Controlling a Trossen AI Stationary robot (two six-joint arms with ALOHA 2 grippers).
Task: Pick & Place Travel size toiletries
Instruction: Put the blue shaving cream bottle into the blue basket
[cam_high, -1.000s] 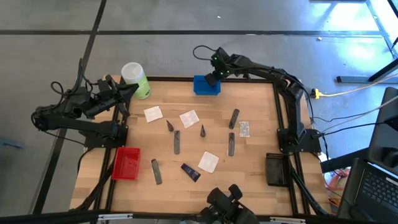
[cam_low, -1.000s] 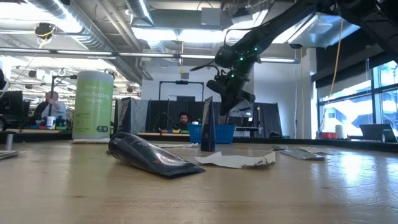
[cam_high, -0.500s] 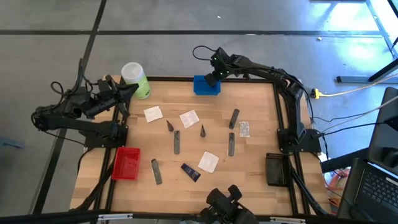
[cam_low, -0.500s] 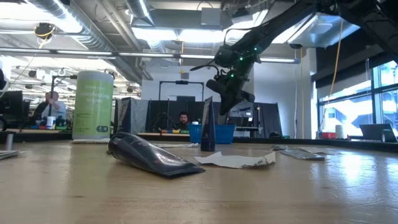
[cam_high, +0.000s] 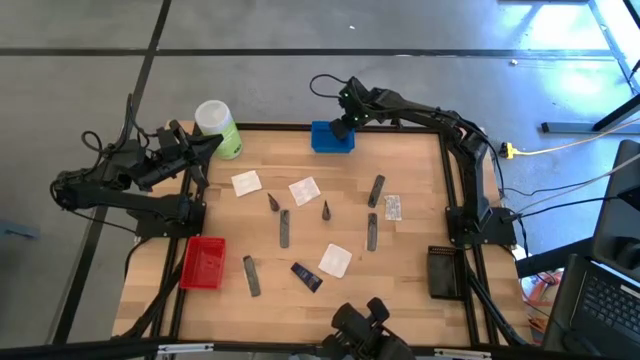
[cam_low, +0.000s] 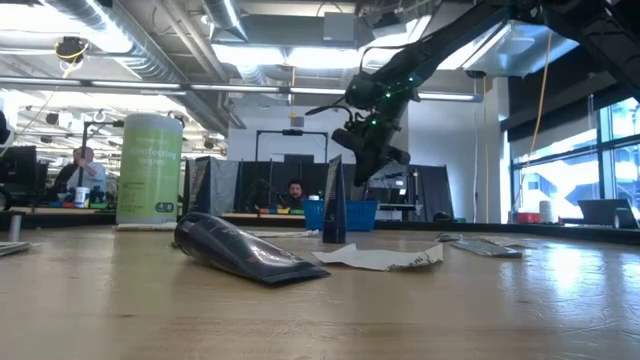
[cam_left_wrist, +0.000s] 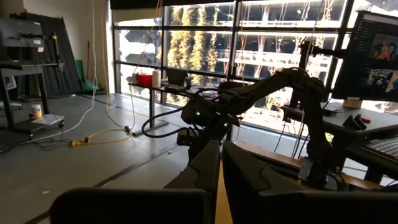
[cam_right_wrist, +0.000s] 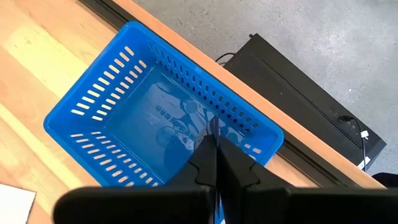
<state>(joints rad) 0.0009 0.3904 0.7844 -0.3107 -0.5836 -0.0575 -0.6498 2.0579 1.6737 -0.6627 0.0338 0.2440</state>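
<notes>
The travel size toiletries lie spread on the wooden table (cam_high: 420, 290): white sachets (cam_high: 246, 183) (cam_high: 304, 190) (cam_high: 335, 260), dark cones (cam_high: 273, 202) (cam_high: 326, 210), grey tubes (cam_high: 284, 227) (cam_high: 376, 190) (cam_high: 372, 231), a navy tube (cam_high: 306, 277) and a printed packet (cam_high: 393, 207). My right gripper (cam_right_wrist: 217, 146) is shut and slants down above the blue tray (cam_high: 332, 137) at the far edge. A clear printed packet (cam_right_wrist: 180, 118) shows against the tray's floor. My left gripper (cam_left_wrist: 221, 149) waits shut and level at the table's left edge. My right gripper's shut fingertips (cam_right_wrist: 208, 155) stand over the blue tray, just beside the clear packet's print (cam_right_wrist: 186, 124). Whether they touch or hold that packet, I cannot tell.
A big light-green bottle (cam_high: 218, 128) stands at the far left corner beside my left gripper. A red tray (cam_high: 203, 262) sits at the near left, a black tray (cam_high: 443, 271) at the near right. People sit in the room beyond the table.
</notes>
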